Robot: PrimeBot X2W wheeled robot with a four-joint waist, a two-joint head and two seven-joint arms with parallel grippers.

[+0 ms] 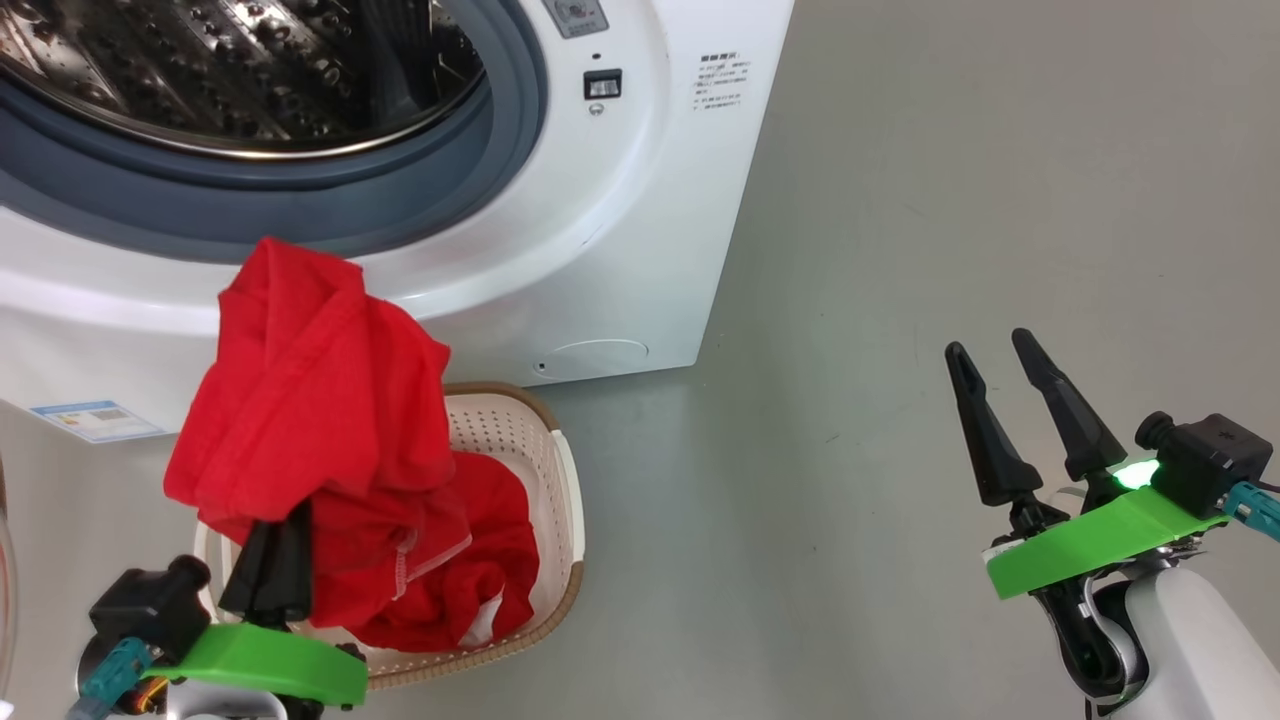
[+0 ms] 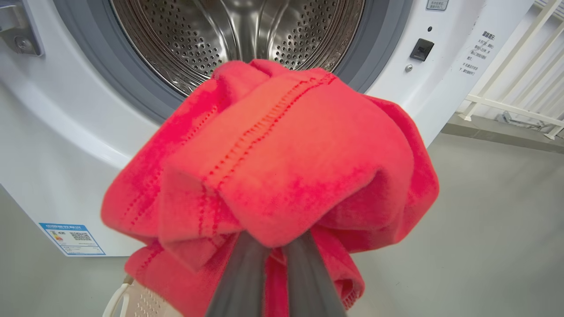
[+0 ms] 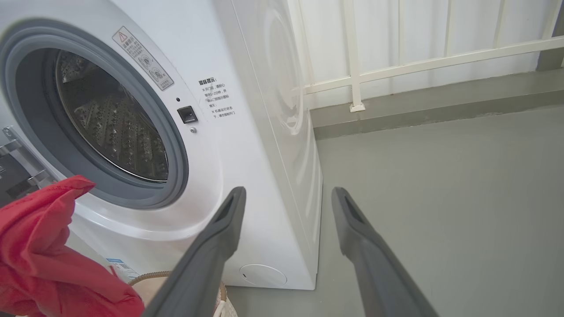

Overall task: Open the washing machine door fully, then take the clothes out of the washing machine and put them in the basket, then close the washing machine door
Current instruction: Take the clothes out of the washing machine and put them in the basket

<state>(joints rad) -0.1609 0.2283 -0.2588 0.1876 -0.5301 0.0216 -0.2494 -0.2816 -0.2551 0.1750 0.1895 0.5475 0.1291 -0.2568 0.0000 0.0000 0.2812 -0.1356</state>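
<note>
Clothes (image 1: 320, 400) soft red cloth; washing machine (image 1: 640, 230) glossy white casing, shiny perforated steel drum (image 1: 230, 70); basket (image 1: 505, 430) matt perforated plastic

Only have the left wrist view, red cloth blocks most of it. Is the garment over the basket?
Observer: Yes. In the head view, the red garment in the left gripper hangs over the basket, and red fabric lies inside it.
Operator: Right gripper?
Observer: The right gripper is open and holds nothing, off to the right above the grey floor.
Operator: Drum's lower part?
Observer: The head view shows bare steel in the drum, with no cloth on the part that shows.
</note>
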